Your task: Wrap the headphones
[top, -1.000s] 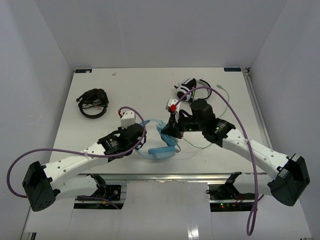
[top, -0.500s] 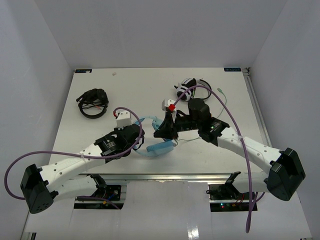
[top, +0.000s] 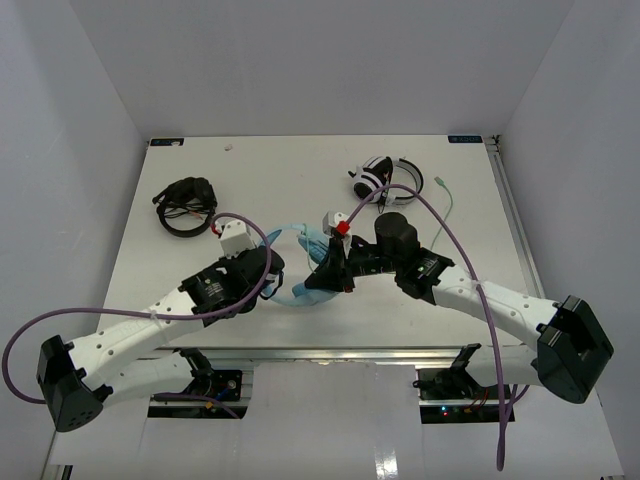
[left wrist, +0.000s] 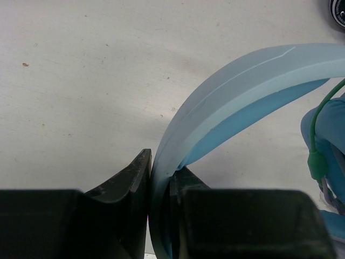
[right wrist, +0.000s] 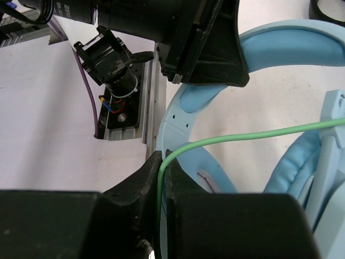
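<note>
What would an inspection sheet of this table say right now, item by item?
Surface: white table, a few small specks.
Job's things: light blue headphones mid-table between the two hands; their pale green cable runs across the right wrist view.
Clutter: black headphones at far left; white-and-black headphones at far right; both apart from the hands.
Hands: left hand shut on the light blue headphones at the headband; right hand shut on the pale green cable.
Cables: a purple cable loops off each arm.
Surroundings: plain pale walls; nothing else seen.
</note>
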You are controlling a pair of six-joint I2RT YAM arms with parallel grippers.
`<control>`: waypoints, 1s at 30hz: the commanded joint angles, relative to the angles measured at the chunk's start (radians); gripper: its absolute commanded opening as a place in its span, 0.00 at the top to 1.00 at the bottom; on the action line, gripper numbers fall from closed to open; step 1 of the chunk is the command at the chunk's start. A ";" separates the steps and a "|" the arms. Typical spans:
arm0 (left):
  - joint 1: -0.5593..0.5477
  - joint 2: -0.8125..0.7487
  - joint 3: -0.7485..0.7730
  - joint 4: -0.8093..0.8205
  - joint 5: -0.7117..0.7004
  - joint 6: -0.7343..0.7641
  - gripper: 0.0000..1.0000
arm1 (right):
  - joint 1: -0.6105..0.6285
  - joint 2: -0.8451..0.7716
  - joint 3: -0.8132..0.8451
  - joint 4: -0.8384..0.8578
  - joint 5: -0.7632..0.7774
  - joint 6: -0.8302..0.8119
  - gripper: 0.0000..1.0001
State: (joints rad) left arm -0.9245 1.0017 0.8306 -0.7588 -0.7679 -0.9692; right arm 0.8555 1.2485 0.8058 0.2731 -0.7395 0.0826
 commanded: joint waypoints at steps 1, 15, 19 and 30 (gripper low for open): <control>0.016 -0.029 0.074 0.037 -0.071 -0.116 1.00 | 0.047 -0.038 -0.026 0.088 -0.043 0.029 0.87; 0.016 0.005 0.165 -0.043 -0.121 -0.176 1.00 | 0.101 -0.016 -0.009 0.089 -0.017 0.028 0.81; 0.018 0.004 0.180 -0.068 -0.132 -0.201 1.00 | 0.109 -0.007 -0.019 0.100 -0.012 0.029 0.81; 0.018 0.020 0.256 -0.185 -0.145 -0.344 1.00 | 0.128 -0.023 -0.042 0.092 0.091 0.020 0.92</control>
State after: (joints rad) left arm -0.9180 1.0323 1.0071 -0.9550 -0.8544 -1.1823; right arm 0.9602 1.2446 0.7839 0.3485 -0.6936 0.1031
